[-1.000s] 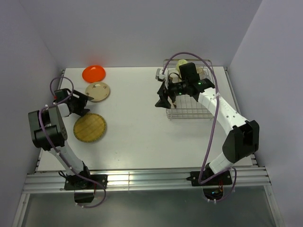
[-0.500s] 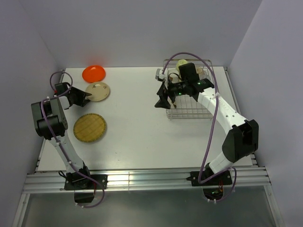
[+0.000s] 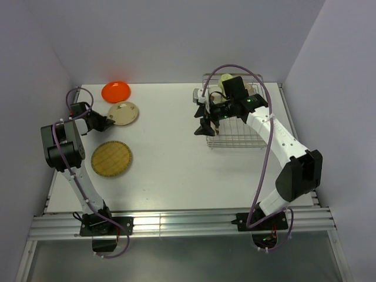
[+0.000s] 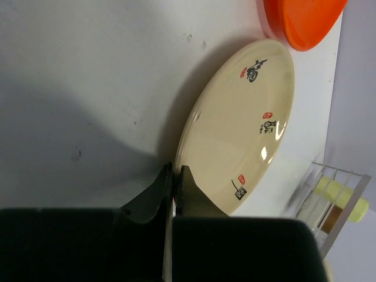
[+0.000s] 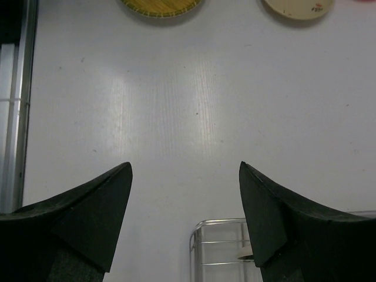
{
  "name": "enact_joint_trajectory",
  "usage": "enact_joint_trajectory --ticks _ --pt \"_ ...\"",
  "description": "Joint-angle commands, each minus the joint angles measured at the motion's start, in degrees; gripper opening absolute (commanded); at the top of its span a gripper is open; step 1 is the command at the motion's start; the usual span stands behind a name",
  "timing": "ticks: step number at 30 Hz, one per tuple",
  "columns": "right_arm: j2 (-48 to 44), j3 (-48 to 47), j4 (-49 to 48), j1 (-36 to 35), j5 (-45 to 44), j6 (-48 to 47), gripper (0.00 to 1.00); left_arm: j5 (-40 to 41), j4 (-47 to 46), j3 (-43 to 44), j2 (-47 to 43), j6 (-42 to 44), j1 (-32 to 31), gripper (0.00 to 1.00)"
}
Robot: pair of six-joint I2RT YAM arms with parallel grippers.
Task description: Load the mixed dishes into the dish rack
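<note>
Rim of cream plate (image 4: 235, 129) in left gripper (image 4: 175, 170), right gripper (image 5: 184, 166) wide

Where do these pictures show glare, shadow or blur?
Left wrist view: small bright glints on the cream plate, a dark shadow on the table beside it, and the dish rack in the corner is blurred. Right wrist view: a soft sheen streaks the table. Top view: light glares off the metal rail.

1. The rectangular silver wire dish rack (image 3: 235, 138) stands at the far right, with a pale yellow-green mug (image 3: 225, 79) inside at its far end.
2. The glossy orange round plate (image 3: 116, 91) lies flat at the far left.
3. The cream round plate with dark and red marks (image 4: 241, 126) lies just beside it, its rim pinched in my left gripper (image 4: 175, 169).
4. The woven yellow-brown round plate (image 3: 111, 158) lies flat nearer me, apart from the others.
</note>
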State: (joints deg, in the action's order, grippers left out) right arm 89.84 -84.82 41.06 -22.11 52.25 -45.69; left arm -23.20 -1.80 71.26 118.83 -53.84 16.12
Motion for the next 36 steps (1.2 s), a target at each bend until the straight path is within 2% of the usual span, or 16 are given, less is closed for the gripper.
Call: enact_joint_trajectory --ticks 1,7,10,11,13,14,15,17,22,27,32,35,36 --pt "-2.83 -3.07 6.48 -1.27 1.63 -13.85 0.81 -2.55 1.63 -1.12 -5.44 4.53 -0.65 0.0" --pt "-5.99 1.13 5.18 -5.92 -2.49 -29.07 0.84 -8.07 4.44 -6.3 -15.19 5.86 -3.63 0.0" --pt "-9.59 8.94 -5.17 -10.23 -6.89 -32.61 0.88 -10.1 4.09 -9.82 -20.2 3.76 -6.35 0.0" --pt "-11.16 13.23 -13.64 -12.32 -8.99 -31.75 0.89 -11.15 4.09 -10.7 -22.39 3.22 -7.15 0.0" --pt "-12.14 17.73 -23.96 -14.27 -11.46 -27.46 0.94 -12.13 3.91 -12.72 -24.42 1.04 -10.03 0.0" --pt "-12.5 21.76 -32.97 -15.06 -13.64 -26.74 0.95 -12.74 3.74 -13.43 -26.52 0.24 -10.92 0.0" --pt "-12.5 23.8 -38.02 -16.72 -15.23 -25.77 0.99 -13.09 3.48 -14.56 -27.41 -0.64 -11.98 0.0" --pt "-11.45 27.93 -49.86 -18.14 -18.57 -23.04 1.0 -13.45 3.04 -15.45 -30.3 -3.01 -14.88 0.0" --pt "-7.85 29.35 -56.0 -20.6 -26.4 -24.44 1.0 -13.1 2.33 -17.47 -35.14 -7.4 -21.38 0.0" --pt "-5.03 31.37 -62.23 -22.19 -33.08 -28.47 0.98 -13.01 -0.48 -19.67 -37.52 -10.31 -24.37 0.0" --pt "-1.25 31.2 -63.2 -23.77 -38.18 -32.53 0.95 -13.62 -1.71 -20.81 -38.67 -11.63 -25.26 0.0" --pt "0.85 31.12 -64.87 -23.94 -40.37 -34.55 0.89 -13.8 -1.63 -21.08 -39.11 -11.63 -25.44 0.0" --pt "1.38 31.11 -65.66 -24.03 -40.91 -34.81 0.78 -13.8 -1.36 -21.17 -39.2 -11.46 -25.52 0.0"
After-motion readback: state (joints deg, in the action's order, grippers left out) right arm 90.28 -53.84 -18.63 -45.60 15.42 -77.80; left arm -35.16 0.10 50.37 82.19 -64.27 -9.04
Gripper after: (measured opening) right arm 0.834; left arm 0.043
